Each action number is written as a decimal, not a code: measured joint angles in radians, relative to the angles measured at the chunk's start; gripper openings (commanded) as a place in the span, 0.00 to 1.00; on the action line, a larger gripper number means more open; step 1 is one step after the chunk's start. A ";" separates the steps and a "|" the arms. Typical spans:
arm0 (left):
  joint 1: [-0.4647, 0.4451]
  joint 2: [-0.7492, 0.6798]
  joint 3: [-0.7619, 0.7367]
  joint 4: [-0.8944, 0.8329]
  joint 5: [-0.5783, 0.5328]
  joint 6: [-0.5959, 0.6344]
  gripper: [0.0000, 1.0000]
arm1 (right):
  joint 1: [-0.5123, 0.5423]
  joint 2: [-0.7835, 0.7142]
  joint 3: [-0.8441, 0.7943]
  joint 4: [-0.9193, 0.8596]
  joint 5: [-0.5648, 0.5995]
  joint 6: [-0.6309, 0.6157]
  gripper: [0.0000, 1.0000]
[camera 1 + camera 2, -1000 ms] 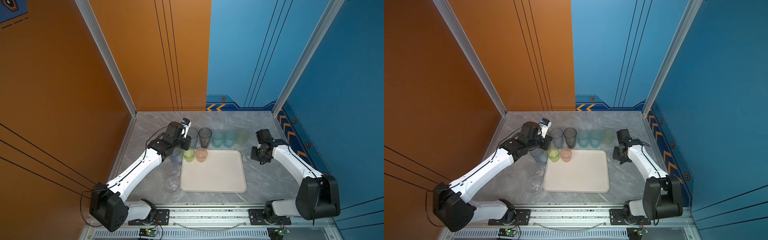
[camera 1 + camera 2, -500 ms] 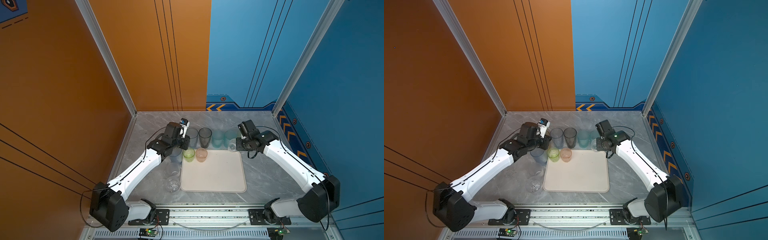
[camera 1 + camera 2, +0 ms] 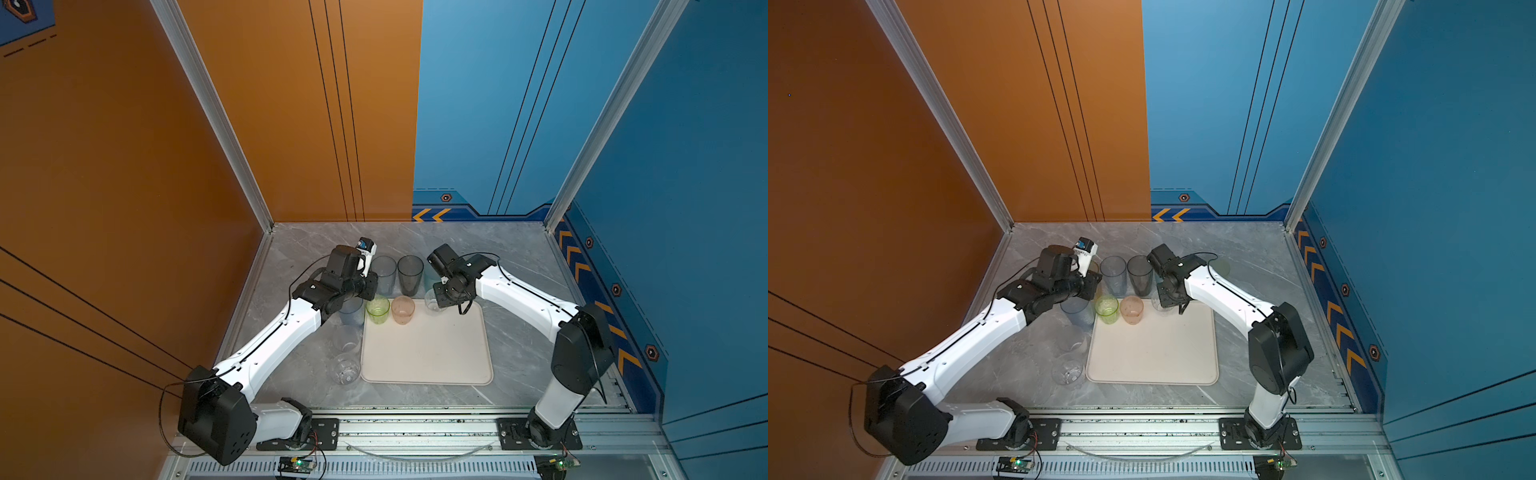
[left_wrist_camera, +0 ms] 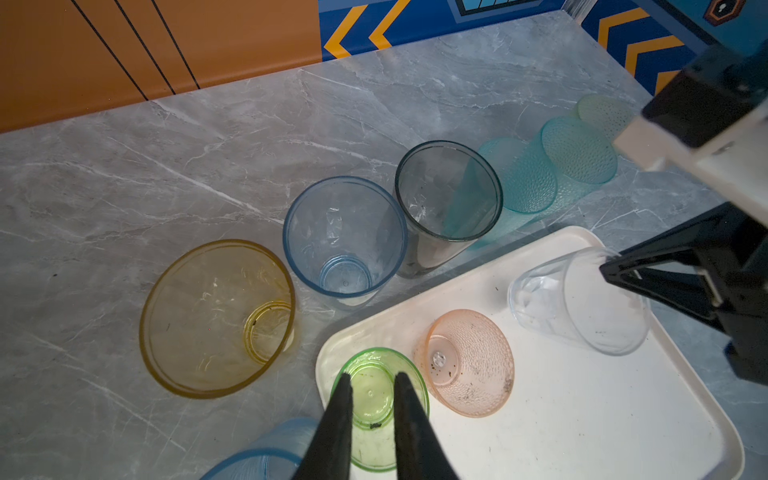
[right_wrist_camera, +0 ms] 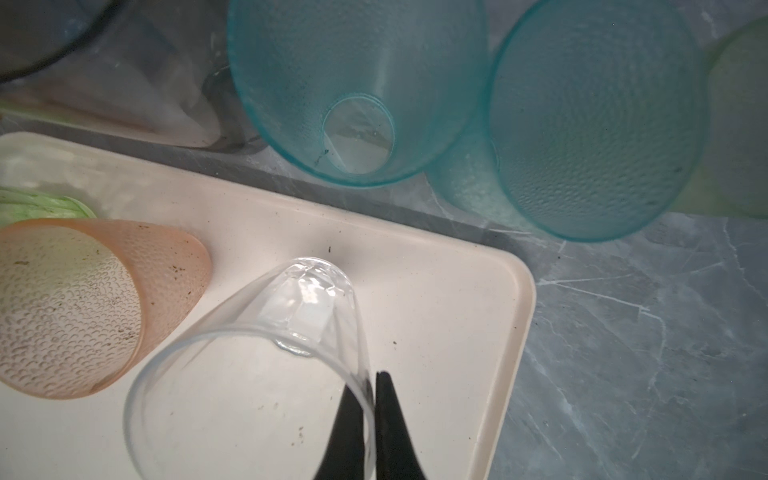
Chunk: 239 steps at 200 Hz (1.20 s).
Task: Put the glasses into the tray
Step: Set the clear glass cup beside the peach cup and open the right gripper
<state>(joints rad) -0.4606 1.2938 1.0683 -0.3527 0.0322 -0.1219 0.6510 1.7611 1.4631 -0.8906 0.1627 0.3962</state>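
**Clear tumbler pinched at its rim over the tray corner**

The right pincer (image 5: 365,386) is clenched on the clear tumbler (image 5: 249,353). One finger is inside the mouth and one outside, with the thin wall nipped between them at the rim. The tumbler stands mouth up. Its long axis is close to vertical and runs roughly along the pincer's fingers, with the base pointing away from the fingertips toward the tray (image 5: 415,291). It is over the tray corner directly under this pincer. Whether its base touches the tray floor I cannot tell.

Beside the right pincer, on the tray, the pink tumbler (image 5: 70,307) stands mouth up with dark specks inside. Next to it on the tray is the green tumbler (image 4: 372,403), right under the left pincer (image 4: 372,378). That pincer is released: its fingers are parted above the green mouth and grasp nothing.

Just beyond the right pincer's fingertips, off the tray on the marble table (image 4: 166,166), stand a teal tumbler (image 5: 357,83) and a second teal tumbler (image 5: 598,120). A pale green tumbler (image 5: 739,124) stands past them.

Beyond the left pincer's fingertips, a yellow tumbler (image 4: 216,320), a blue tumbler (image 4: 345,237) and a smoky grey tumbler (image 4: 449,191) stand in a row, mouths up. A ribbed blue tumbler (image 4: 266,453) stands close beside that pincer, off the tray.

In a top view, a short clear glass (image 3: 346,338) and another clear glass (image 3: 347,370) stand behind the left pincer, just beside the tray's edge.
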 measured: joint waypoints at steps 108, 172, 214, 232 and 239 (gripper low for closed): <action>0.018 -0.002 -0.002 0.000 0.031 0.000 0.21 | 0.030 0.098 0.052 -0.027 -0.005 0.000 0.00; 0.022 -0.002 -0.002 -0.002 0.041 0.000 0.21 | 0.030 0.127 0.055 -0.027 -0.012 0.000 0.00; 0.022 -0.002 -0.002 -0.002 0.042 0.000 0.21 | 0.029 0.135 0.055 -0.027 -0.024 0.000 0.00; 0.022 -0.001 -0.002 -0.002 0.045 0.000 0.21 | 0.028 0.135 0.055 -0.027 -0.028 0.000 0.00; 0.022 -0.001 -0.002 -0.002 0.047 0.000 0.21 | 0.027 0.135 0.055 -0.027 -0.027 0.000 0.00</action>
<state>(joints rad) -0.4385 1.2926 1.0660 -0.3550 0.0788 -0.1219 0.6781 1.8965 1.5177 -0.9176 0.1352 0.3958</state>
